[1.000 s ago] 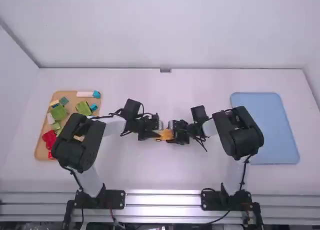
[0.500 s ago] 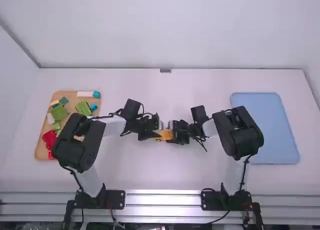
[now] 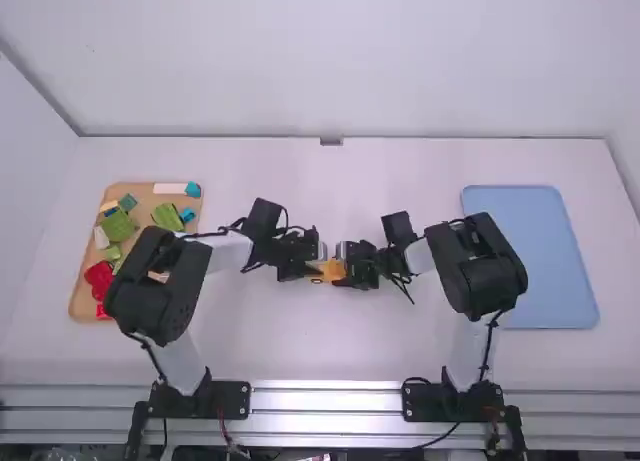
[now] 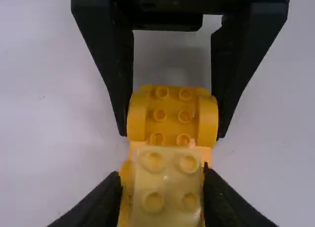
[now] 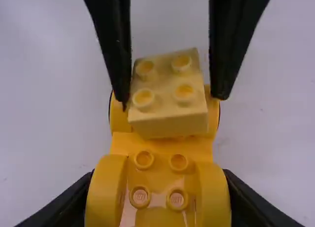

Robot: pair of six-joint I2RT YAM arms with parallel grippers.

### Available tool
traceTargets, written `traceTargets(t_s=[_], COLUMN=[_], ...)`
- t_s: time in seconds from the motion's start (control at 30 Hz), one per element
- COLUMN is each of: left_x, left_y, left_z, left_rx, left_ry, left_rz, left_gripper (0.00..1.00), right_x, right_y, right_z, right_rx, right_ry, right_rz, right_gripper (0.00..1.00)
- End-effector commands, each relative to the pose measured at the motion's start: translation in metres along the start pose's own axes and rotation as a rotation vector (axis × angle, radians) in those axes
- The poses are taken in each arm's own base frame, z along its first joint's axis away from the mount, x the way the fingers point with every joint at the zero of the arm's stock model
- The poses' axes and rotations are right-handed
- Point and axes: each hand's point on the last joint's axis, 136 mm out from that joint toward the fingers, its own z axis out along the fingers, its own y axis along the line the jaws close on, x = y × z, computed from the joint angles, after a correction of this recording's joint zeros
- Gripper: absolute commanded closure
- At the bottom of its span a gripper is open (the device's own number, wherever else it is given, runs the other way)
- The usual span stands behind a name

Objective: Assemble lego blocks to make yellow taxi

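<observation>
While your right gripper (image 3: 346, 272) clamps yellow car base (image 3: 332, 270) from three o'clock, your left gripper (image 3: 313, 269) straddles cream block (image 5: 167, 101) from nine, fingers apart; block askew over base's nine-o'clock end. Brick tray (image 3: 144, 195) at nine, blue tray (image 3: 530, 261) at three.

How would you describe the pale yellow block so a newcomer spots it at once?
Start at the white table and go to its middle, to the deep yellow base with rounded sides. The pale yellow block sits askew on or just above it, between the left end effector's fingers. Its creamier colour and plain, boxy, four-stud shape set it apart from the base.
</observation>
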Motion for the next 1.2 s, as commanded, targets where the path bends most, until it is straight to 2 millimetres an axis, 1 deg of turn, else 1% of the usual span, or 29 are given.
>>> traceTargets(t_s=[0.0,0.1,0.17,0.23,0.27,0.3,0.57,0.67,0.73,0.8,0.83,0.87,0.93,1.03,1.07,1.17], left_x=[0.001,-0.002,-0.003,-0.004,-0.004,-0.007,-0.018,-0.014,-0.009,-0.006,-0.005,-0.005,-0.003,0.004,0.007,0.009], left_y=[-0.012,-0.013,-0.011,-0.01,-0.009,-0.009,-0.009,-0.007,-0.006,-0.007,-0.009,-0.009,-0.009,-0.009,-0.009,-0.01], left_z=[0.005,0.004,0.005,0.004,0.004,0.004,0.001,0.002,0.003,0.003,0.004,0.004,0.005,0.006,0.006,0.007], left_rx=[0.041,0.047,0.042,0.037,0.034,0.037,0.056,0.046,0.035,0.033,0.041,0.041,0.038,0.033,0.03,0.037], left_ry=[-0.015,-0.034,-0.037,-0.039,-0.042,-0.053,-0.115,-0.09,-0.063,-0.048,-0.043,-0.043,-0.03,0.001,0.012,0.017], left_rz=[-0.009,-0.007,0.0,0.003,0.005,0.01,0.014,0.014,0.01,0.003,0.002,0.002,-0.001,-0.015,-0.019,-0.029], left_gripper=[0.52,0.47,0.37,0.33,0.33,0.3,0.24,0.23,0.24,0.28,0.31,0.31,0.36,0.39,0.42,0.47], right_x=[0.001,0.001,0.001,0.001,0.001,0.001,0.001,0.001,0.001,0.001,0.001,0.001,0.001,0.0,0.0,0.0], right_y=[0.002,0.002,0.002,0.002,0.002,0.002,0.002,0.003,0.002,0.002,0.002,0.002,0.002,0.003,0.003,0.003], right_z=[-0.002,-0.002,-0.002,-0.002,-0.002,-0.002,-0.002,-0.002,-0.002,-0.002,-0.002,-0.002,-0.002,-0.002,-0.002,-0.002], right_rx=[0.003,0.002,0.001,0.002,0.002,0.001,0.001,0.001,0.002,0.002,0.001,0.001,0.001,-0.001,-0.001,-0.002], right_ry=[0.009,0.01,0.01,0.01,0.01,0.01,0.01,0.01,0.01,0.01,0.01,0.01,0.009,0.003,0.004,0.004], right_rz=[0.003,0.005,0.007,0.007,0.007,0.006,0.006,0.007,0.006,0.006,0.006,0.006,0.006,0.005,0.005,0.006], right_gripper=[0.44,0.44,0.44,0.44,0.44,0.44,0.44,0.44,0.44,0.44,0.44,0.44,0.44,0.44,0.44,0.44])
